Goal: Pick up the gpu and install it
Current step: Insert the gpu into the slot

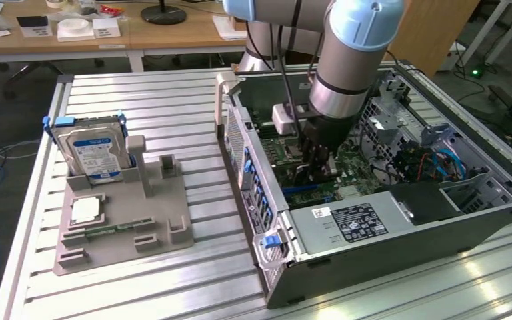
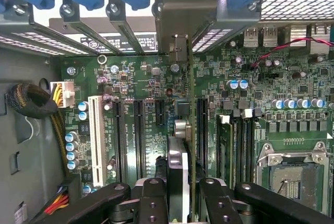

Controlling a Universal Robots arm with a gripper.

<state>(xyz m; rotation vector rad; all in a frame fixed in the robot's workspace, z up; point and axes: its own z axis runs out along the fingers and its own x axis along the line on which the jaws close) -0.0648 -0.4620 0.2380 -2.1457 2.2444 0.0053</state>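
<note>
Gripper point(image 2: 182, 192) clamped on the gpu point(image 2: 178, 145), card held edge-on (upright) above the motherboard point(image 2: 135, 78) slots – inside the open computer case point(image 1: 399, 227), hard drive point(image 1: 91, 150) on the bench's far side

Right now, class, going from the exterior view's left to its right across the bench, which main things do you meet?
Hard drive → grey parts holder → open computer case → gripper holding the gpu above the motherboard → blue cables.
</note>
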